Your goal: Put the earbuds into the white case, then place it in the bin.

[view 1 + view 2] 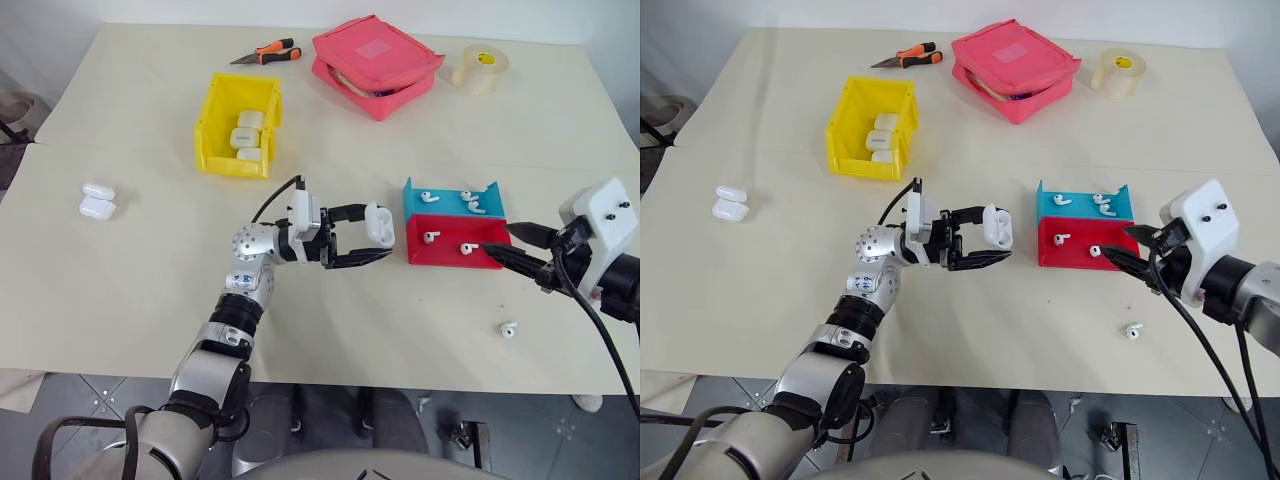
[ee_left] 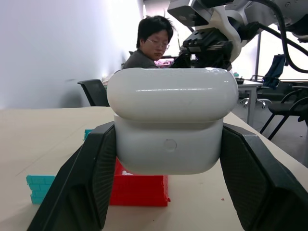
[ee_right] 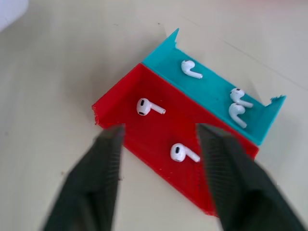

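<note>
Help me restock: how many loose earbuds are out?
6: three in the blue tray (), two in the red tray (), one on the table. The held case may hide more.

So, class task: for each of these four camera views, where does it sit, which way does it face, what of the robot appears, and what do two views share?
Left eye view: on the head, looking down over the table; both arms show.
Right eye view: beside it, same scene.
Left wrist view: along the left gripper, shut on the white case, facing a seated person.
Right wrist view: above the open right gripper, looking down on the red tray and blue tray.
Shared: both wrist views show the red tray.
</note>
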